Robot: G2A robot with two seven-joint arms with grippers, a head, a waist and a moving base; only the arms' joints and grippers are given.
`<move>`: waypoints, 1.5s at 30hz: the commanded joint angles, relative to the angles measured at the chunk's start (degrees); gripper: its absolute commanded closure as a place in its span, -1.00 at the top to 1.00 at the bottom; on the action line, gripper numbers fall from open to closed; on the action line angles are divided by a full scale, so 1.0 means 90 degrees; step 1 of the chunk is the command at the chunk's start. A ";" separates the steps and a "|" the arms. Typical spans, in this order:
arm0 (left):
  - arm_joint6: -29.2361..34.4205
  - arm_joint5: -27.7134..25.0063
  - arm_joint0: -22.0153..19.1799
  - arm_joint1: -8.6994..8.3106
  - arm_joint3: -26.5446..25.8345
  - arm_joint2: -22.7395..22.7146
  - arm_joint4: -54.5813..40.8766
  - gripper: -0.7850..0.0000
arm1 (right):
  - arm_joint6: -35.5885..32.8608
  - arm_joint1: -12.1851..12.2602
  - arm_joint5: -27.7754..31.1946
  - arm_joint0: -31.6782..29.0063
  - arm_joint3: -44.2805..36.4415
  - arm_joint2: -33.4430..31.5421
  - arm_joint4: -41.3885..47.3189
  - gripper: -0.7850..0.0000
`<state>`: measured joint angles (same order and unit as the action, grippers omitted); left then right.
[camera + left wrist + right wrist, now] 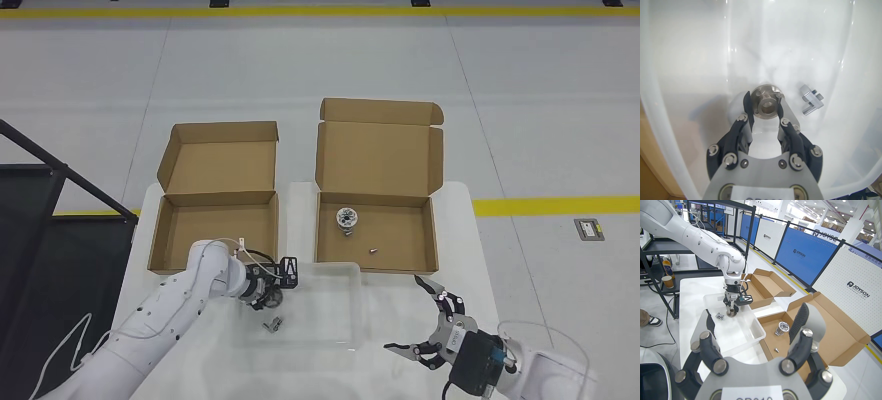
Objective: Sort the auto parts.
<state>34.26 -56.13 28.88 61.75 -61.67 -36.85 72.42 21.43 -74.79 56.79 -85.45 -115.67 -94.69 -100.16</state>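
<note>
The left claw (763,99) is squeezed shut on a round metal part (766,108) inside the clear tub (687,66) on the counter (300,225). A small block part (812,102) lies just beside it. The right claw (756,311) is wide open and holds nothing. It is near the right box (400,235), which has a shiny part (346,218) and a tiny screw (372,251) in it.

Tiny, indistinct part (372,250) in right box (431,236)

Bright, diffuse light from rows of ceiling lamps (805,202). Small glints speckle the wall of the translucent bin (730,49), and the metal hub (765,98) within the left tool (763,104) gleams. A soft grey shadow falls beside it. Both wrist views bow straight lines near their edges.
</note>
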 commanded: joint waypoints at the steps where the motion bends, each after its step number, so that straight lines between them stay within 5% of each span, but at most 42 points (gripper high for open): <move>1: -0.0017 -0.0006 -0.0004 0.0003 0.0006 -0.0007 0.0028 -0.60 | 0.0000 0.0000 0.0000 0.0000 0.0000 0.0000 0.0000 1.00; 4: -0.0037 -0.0030 -0.0005 -0.0002 -0.0004 -0.0036 0.0060 -0.40 | 0.0000 0.0000 0.0000 0.0000 0.0000 0.0000 0.0000 1.00; 7: -0.0039 -0.0051 0.0011 -0.0012 -0.0044 -0.0072 0.0072 -0.44 | 0.0000 0.0000 0.0000 0.0000 0.0000 0.0000 0.0000 1.00; 9: -0.0034 -0.0064 0.0031 -0.0020 -0.0079 -0.0090 0.0094 -0.69 | 0.0000 0.0000 0.0000 0.0000 0.0000 0.0000 0.0000 1.00; 10: -0.0032 -0.0066 0.0041 -0.0023 -0.0092 -0.0100 0.0098 -0.99 | 0.0000 0.0000 0.0000 0.0000 0.0000 0.0000 0.0000 1.00; 17: -0.0020 -0.0208 0.0129 -0.0118 -0.0429 -0.0261 -0.0022 -1.00 | 0.0000 0.0000 0.0000 0.0000 0.0000 0.0000 0.0000 1.00; 23: 0.0066 -0.0208 0.0332 -0.0369 -0.1181 -0.0419 -0.0392 -1.00 | 0.0000 0.0000 0.0000 0.0000 0.0000 0.0000 0.0000 1.00; 28: 0.0336 -0.0208 0.0655 -0.0760 -0.2177 -0.0781 -0.0993 -1.00 | 0.0000 0.0000 0.0000 0.0000 0.0000 0.0000 0.0000 1.00; 37: 0.0741 0.0113 0.1960 -0.1574 -0.3861 -0.2948 -0.1714 -1.00 | 0.0000 0.0000 0.0000 0.0000 0.0000 0.0000 0.0000 1.00; 45: 0.0358 0.0922 0.3164 -0.1948 -0.4219 -0.4993 -0.1496 -1.00 | 0.0000 0.0000 0.0000 0.0000 0.0000 0.0000 0.0000 1.00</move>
<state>37.97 -49.16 56.26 44.44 -99.45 -79.60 57.86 21.43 -74.79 56.79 -85.45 -115.67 -94.69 -100.16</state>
